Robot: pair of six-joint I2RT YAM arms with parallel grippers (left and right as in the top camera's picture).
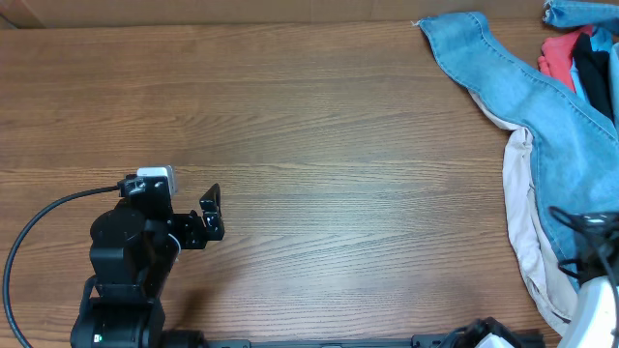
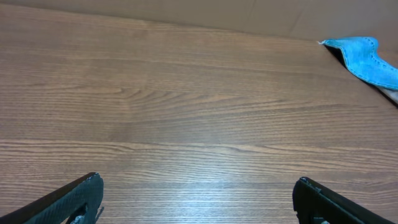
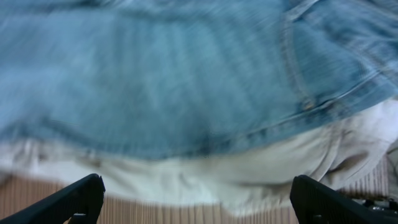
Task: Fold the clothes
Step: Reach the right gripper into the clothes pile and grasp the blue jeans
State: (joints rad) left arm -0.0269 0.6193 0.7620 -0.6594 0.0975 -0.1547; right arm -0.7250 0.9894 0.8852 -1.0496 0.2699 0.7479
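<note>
Left claw (image 2: 196,200), jaws spread wide & gripping nothing, hovers over the wood worktop (image 1: 319,126) at front-left, well apart from the laundry. Right claw (image 3: 196,200), likewise released, hangs close above the jeans (image 1: 556,111) at the worktop's right side; its wrist view is blurred. Light blue denim lies crumpled, one leg stretching twd the far edge, lower part atop a beige garment (image 1: 522,227). A red garment (image 1: 556,53) & a black garment (image 1: 590,68) sit in the far-right corner, next to the jeans.

This looks like a robotics lab: a cabled black robot arm (image 1: 126,246) stands at a wood-grain worktop (image 1: 319,145).
</note>
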